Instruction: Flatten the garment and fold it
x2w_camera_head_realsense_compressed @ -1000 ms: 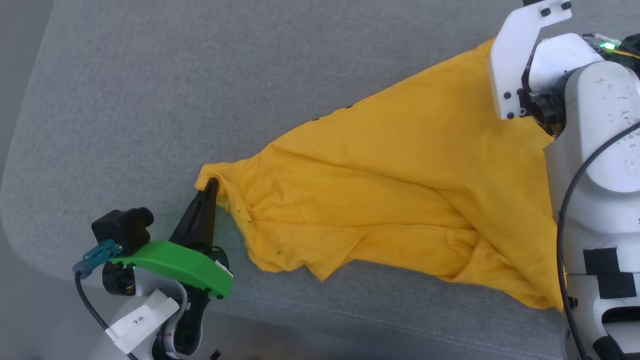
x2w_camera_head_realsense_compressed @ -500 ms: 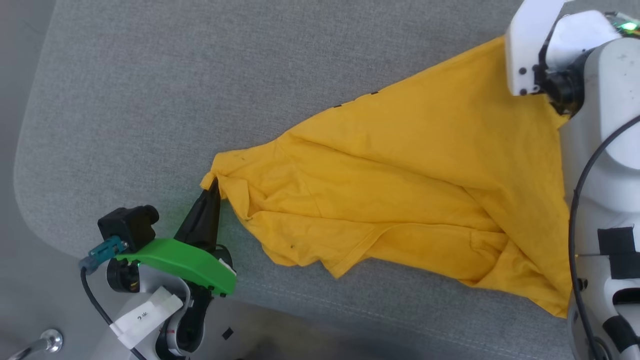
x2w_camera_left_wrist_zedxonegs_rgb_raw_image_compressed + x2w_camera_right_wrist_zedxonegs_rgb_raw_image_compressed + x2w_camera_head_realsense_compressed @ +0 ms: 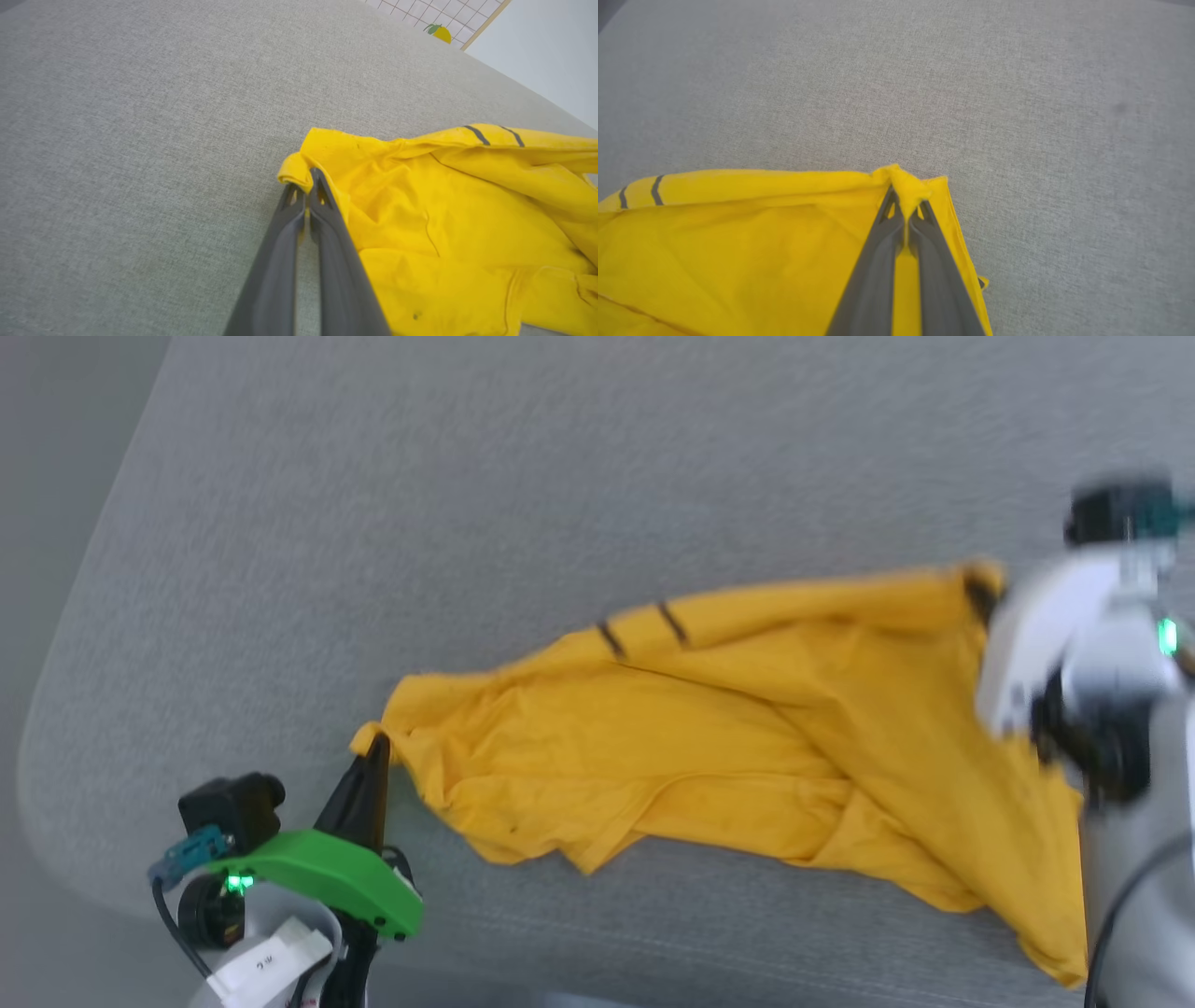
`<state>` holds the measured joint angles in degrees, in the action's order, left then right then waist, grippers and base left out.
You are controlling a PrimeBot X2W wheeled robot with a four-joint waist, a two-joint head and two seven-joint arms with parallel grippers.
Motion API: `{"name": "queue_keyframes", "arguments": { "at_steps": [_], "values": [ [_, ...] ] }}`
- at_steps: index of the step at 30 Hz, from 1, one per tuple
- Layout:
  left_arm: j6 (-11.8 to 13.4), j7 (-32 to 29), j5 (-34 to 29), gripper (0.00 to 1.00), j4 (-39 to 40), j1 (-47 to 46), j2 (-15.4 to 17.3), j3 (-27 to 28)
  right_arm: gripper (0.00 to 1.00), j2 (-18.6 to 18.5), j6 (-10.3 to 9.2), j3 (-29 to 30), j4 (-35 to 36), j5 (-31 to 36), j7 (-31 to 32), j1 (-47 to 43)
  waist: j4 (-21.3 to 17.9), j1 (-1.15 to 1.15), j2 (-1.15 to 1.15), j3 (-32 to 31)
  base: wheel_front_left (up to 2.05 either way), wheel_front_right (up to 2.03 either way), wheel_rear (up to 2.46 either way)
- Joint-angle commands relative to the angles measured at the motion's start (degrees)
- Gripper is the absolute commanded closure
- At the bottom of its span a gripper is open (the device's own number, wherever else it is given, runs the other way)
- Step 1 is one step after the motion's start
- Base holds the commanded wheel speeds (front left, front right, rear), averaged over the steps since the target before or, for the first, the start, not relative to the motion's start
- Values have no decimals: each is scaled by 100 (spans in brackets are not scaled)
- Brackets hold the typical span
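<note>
So the bright yellow soft cotton T-shirt [image 3: 747, 747] is lying rumpled and pulled out long across the grey woven fabric surface [image 3: 560, 457], plain side mostly up, with just two dark stripes [image 3: 672, 623] peeking out along its far edge. Left gripper [image 3: 306, 182] has its jaws pinched tight on a bunched corner at the shirt's left end. Right gripper [image 3: 908, 207] is clamped on the corner at the right end, a nub of yellow cloth poking up between its tips. The head view is blurry on that side.
</note>
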<state>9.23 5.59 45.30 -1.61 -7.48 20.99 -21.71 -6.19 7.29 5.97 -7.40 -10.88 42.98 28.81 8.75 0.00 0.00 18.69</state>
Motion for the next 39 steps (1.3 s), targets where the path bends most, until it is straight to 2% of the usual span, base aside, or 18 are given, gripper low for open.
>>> {"name": "queue_keyframes", "arguments": {
  "at_steps": [1, 6, 11, 15, 17, 20, 22, 24, 27, 30, 34, 39],
  "values": [
    [43, -6, 43, 100, 15, 87, 24, 15, 100, -2, 20, 45, 283, -119, 83, -461, -764, 0, 0, -848, 0, 0, 0],
    [138, 2, 130, 100, 63, 340, 21, 57, 100, 106, 20, 151, 1150, -545, 447, -1959, -1006, 0, 0, -1090, 0, 0, 0],
    [103, -40, 301, 100, 114, 498, -13, 78, 100, 219, 20, 182, 1568, -898, 767, -2766, -1112, 0, 0, -1175, 0, 0, 0],
    [-89, -142, 545, 100, 164, 446, 3, 143, 100, 244, 20, 46, 1777, -1096, 1022, -2870, -1153, 0, 0, -1169, 0, 0, 0],
    [-376, -198, 749, 100, 248, 230, 69, 241, 100, 250, 20, 7, 1845, -1238, 1103, -2652, -1176, 0, 0, -1150, 0, 0, 0],
    [-619, -428, 776, 100, 195, -305, 372, 353, 100, 156, 20, -83, 1808, -1319, 1297, -2063, -1184, 0, 0, -1024, 0, 0, 0],
    [-757, -580, 1010, 100, 112, -762, 384, 500, 100, 16, 20, -136, 1735, -1305, 1342, -1573, -1151, 0, 0, -919, 0, 0, 0],
    [-937, -864, 922, 100, -111, -1467, 610, 479, 100, -115, 20, -157, 1530, -1254, 1347, -884, -1131, 0, 0, -750, 0, 0, 0],
    [-1020, -1186, 711, 100, -592, -2504, 826, 448, 100, -98, 20, -86, 1111, -1153, 1411, 76, -1139, 0, 0, -485, 0, 0, 0],
    [-970, -1478, 492, 100, -1217, -3652, 959, 452, 100, -185, 20, -197, 615, -744, 1426, 1146, -1216, 0, 0, -204, 0, 0, 0],
    [-770, -1709, 26, 100, -1885, -5111, 1110, 393, 100, -30, 20, -148, -64, -239, 1325, 2468, -1361, 0, 0, 204, 0, 0, 0],
    [-638, -1807, -567, 100, -2348, -6887, 1221, 265, 100, 232, 20, 364, -677, 469, 757, 4117, -1532, 0, 0, 746, 0, 0, 0]
  ]
}}
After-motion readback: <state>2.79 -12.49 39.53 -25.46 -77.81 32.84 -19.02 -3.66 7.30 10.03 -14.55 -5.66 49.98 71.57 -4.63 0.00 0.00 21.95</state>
